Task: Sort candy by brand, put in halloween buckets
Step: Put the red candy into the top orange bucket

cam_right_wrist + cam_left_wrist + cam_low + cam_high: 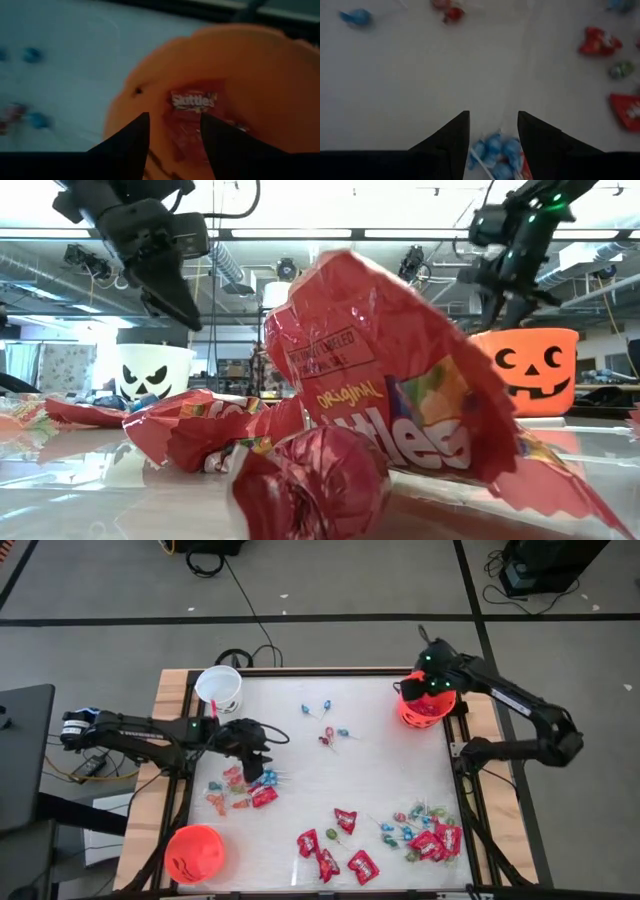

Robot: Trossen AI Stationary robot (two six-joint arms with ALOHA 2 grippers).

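your right gripper (428, 690) hangs spread over the orange bucket (414, 712), a red packet (192, 102) inside; left gripper (493, 142) spread above blue lollipops (495, 150).

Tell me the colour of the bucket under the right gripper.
Bright orange bucket, with a black jack-o'-lantern face; the low view shows it best.

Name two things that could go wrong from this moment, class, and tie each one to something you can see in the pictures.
1. The left hand straddles a bunch of blue lollipops beside a red packet; closing might catch both brands.

2. The right hand is open over the orange bucket, a Skittles packet below it. Withdrawing carelessly might tip the bucket, which sits at the table's corner.
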